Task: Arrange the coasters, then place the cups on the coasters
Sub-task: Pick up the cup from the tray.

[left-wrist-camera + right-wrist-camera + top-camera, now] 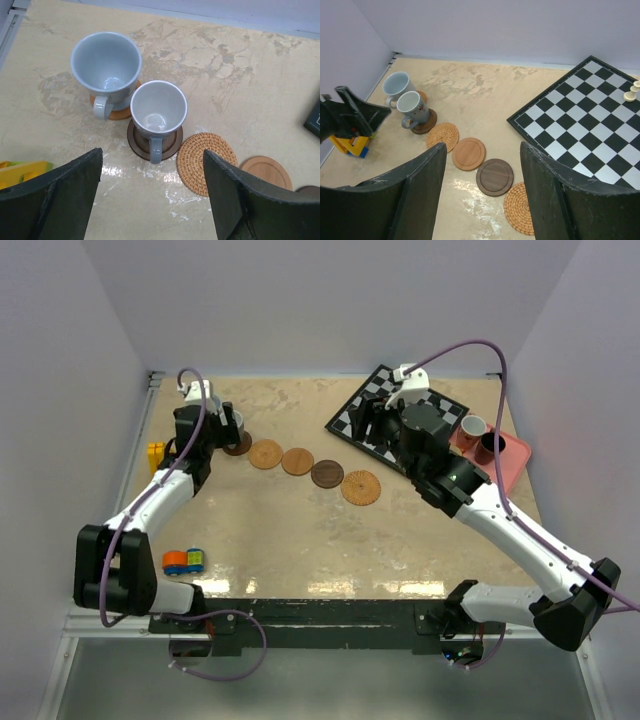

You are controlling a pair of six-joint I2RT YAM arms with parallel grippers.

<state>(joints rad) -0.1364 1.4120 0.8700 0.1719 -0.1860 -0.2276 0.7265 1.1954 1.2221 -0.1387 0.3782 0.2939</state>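
Left wrist view: the left gripper [152, 200] stands wide open with nothing between its fingers, on the near side of two handled cups. The pale blue cup [106, 62] sits upright on an orange-tan coaster [122, 113]. The grey-white cup [159, 107], close against it, sits upright on a dark brown coaster [172, 142]. A woven coaster [206, 161] lies just beside that one, then a smooth wooden coaster [265, 171], both bare. In the right wrist view the right gripper [482, 200] is likewise parted and empty, over a second dark brown coaster [494, 176] and a second woven coaster [520, 215], both bare, near the chessboard [580, 120]. From the top external view, a reddish-pink cup [472, 428] and a black cup [492, 446] stand in the pink tray [515, 468].
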